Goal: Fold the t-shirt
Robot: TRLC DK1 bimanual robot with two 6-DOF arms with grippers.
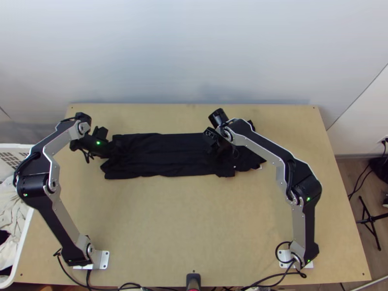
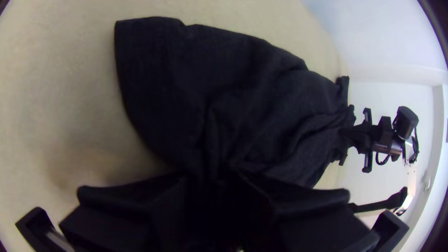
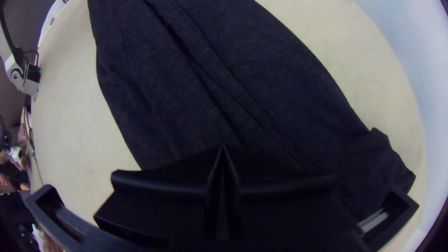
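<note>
Spanning much of the wooden table's (image 1: 194, 218) width, the t-shirt (image 1: 165, 155) lay toward the far side in a long strip, which could have skewed if the two arms had pulled unevenly. Its layers might have slid apart too, since the left gripper (image 2: 211, 176) was partly open around a bunched part near one end and may have caught too few of them. The right gripper (image 3: 223, 149) had its fingers together at the cloth near the other end; whether any fabric was pinched there could not be told, so a lift might have come up with nothing, or a sideways move rucked the strip. The tabletop was pale, smooth and flat, the shirt a soft, matte, near-black fabric with wavy long edges and lengthwise creases. The fingers were broad, black and hard-looking, and a small white patch (image 1: 261, 167) showed by the shirt's edge.
</note>
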